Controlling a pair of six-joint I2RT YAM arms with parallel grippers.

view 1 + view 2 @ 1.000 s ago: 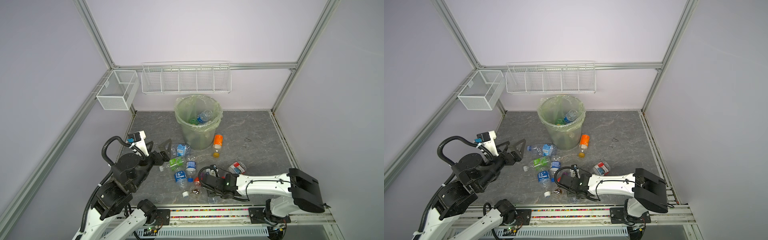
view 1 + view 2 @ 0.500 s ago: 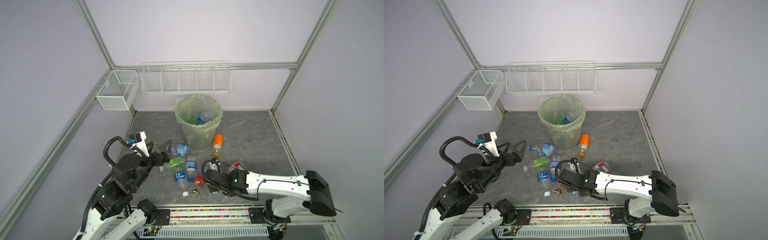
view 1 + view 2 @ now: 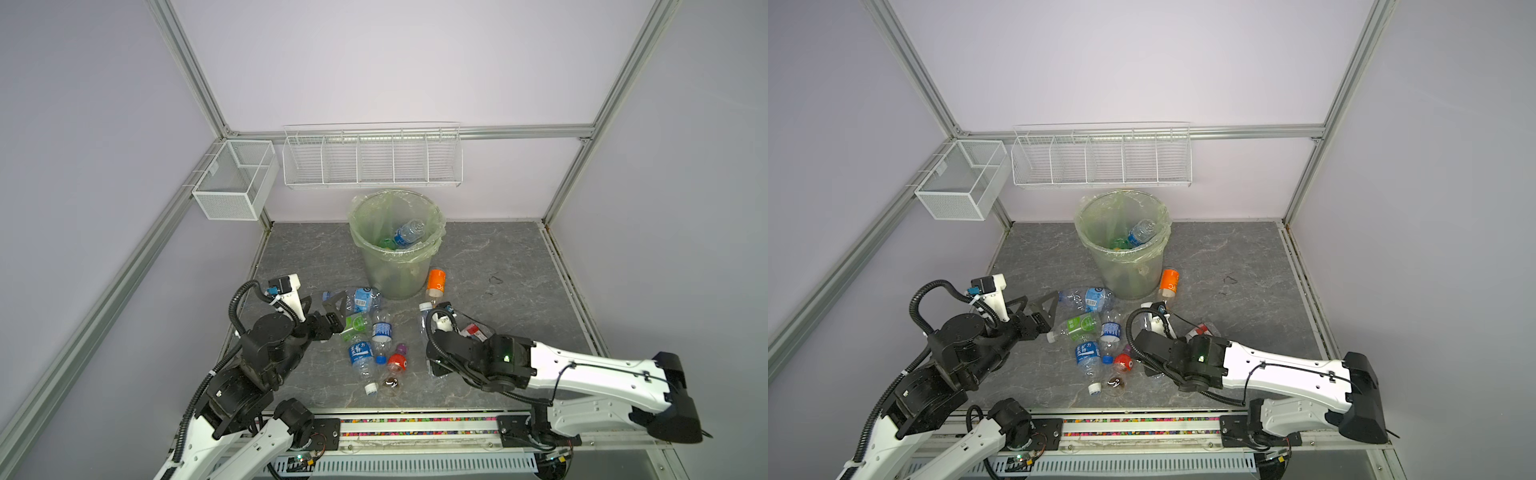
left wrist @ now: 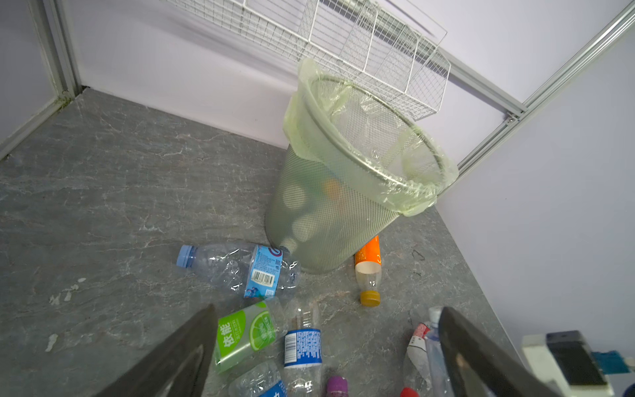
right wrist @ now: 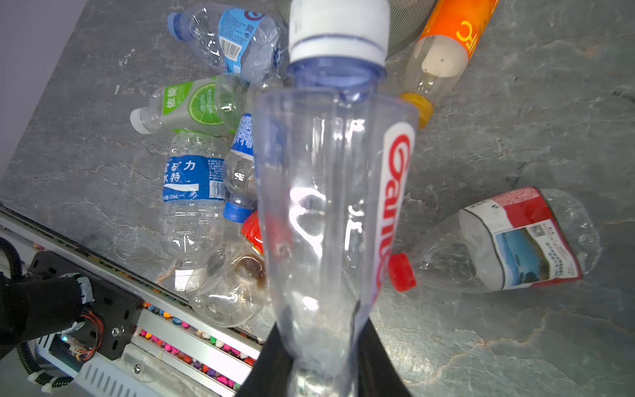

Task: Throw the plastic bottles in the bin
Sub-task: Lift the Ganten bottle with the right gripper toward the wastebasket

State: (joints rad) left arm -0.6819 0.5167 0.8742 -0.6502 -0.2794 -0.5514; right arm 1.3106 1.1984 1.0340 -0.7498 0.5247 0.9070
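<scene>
Right gripper (image 5: 321, 345): jaws clamped on base of clear white-capped bottle (image 5: 326, 192) with red lettering. Left gripper (image 4: 328, 311): jaws wide, holding nothing, near green-labelled bottle (image 4: 245, 335).

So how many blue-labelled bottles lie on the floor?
3: the light-blue-label bottle by the bin; the blue-capped dark-blue-label bottle beside the green-label bottle; the wider dark-blue-label bottle nearer the front rail. The right arm may hide more.

Even bright light, soft shadows, wide-angle edge distortion.
</scene>
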